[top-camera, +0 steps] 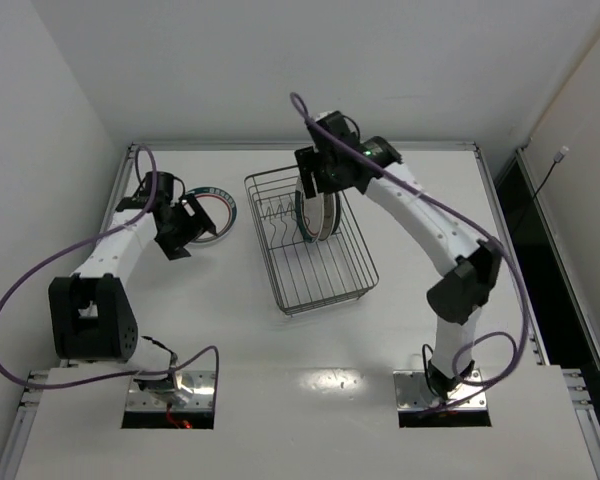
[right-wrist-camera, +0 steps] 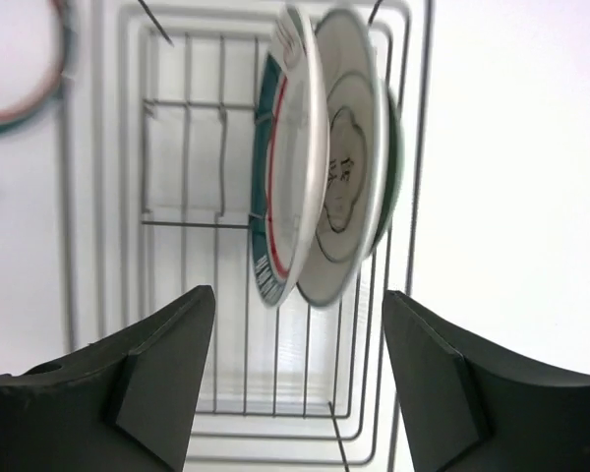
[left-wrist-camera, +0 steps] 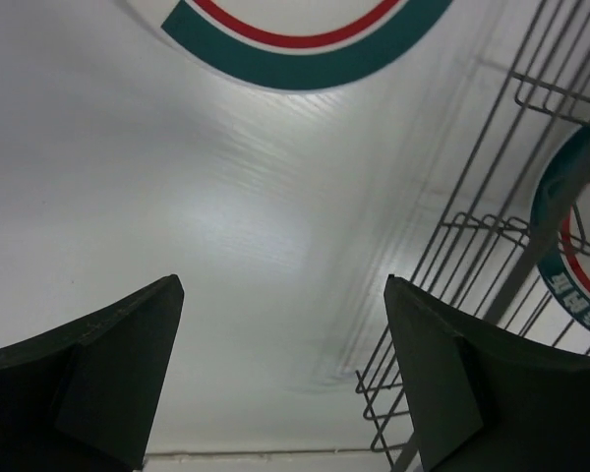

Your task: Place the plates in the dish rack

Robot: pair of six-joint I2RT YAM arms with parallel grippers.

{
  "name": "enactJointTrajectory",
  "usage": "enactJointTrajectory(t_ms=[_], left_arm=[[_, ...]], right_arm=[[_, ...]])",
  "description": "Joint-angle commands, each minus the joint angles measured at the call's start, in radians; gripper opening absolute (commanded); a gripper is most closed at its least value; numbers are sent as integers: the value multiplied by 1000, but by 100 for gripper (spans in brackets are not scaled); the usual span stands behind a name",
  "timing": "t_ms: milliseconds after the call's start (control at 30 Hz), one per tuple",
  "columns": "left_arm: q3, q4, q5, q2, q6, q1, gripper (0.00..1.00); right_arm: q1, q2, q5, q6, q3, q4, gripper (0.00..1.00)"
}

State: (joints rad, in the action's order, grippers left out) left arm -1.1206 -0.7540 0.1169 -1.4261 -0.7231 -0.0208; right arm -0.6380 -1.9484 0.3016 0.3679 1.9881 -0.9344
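Beneath the parted jaws of the right gripper [right-wrist-camera: 297, 295], the dish rack [right-wrist-camera: 197, 224] runs lengthwise away from the fingers and holds three plates [right-wrist-camera: 344, 187] on edge, clear of both fingers. The fourth plate [left-wrist-camera: 305, 54], teal-and-red rimmed, lies flat on the table [left-wrist-camera: 226, 216] just ahead of the left gripper [left-wrist-camera: 283, 285], whose jaws stand wide apart and empty. The left arm is nearer; it likely needs to reach forward.

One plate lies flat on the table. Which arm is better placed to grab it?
Left. The left gripper, open, is close by that plate, while the right gripper, also open, is across at the dish rack above the three plates standing there.
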Motion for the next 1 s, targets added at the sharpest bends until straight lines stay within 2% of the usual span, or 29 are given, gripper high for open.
enactJointTrajectory(t_ms=[0, 233, 467, 567, 667, 767, 967], left_arm=[[2, 103, 12, -71, -32, -16, 81], [-47, 143, -3, -302, -101, -16, 81], [-114, 186, -97, -413, -185, -27, 74], [-96, 222, -118, -413, -242, -48, 74], [-13, 310, -109, -330, -320, -68, 74], [82, 399, -109, -254, -412, -90, 82], [117, 453, -118, -287, -495, -110, 83]], right_arm=[[9, 146, -39, -20, 55, -46, 66], [9, 325, -113, -11, -37, -21, 66], [29, 408, -122, -29, -116, -21, 66], [38, 421, -122, -29, -138, -21, 66], [47, 444, -122, -29, -162, -21, 66], [58, 462, -133, -29, -187, -21, 66], [67, 471, -166, -29, -205, -21, 66]])
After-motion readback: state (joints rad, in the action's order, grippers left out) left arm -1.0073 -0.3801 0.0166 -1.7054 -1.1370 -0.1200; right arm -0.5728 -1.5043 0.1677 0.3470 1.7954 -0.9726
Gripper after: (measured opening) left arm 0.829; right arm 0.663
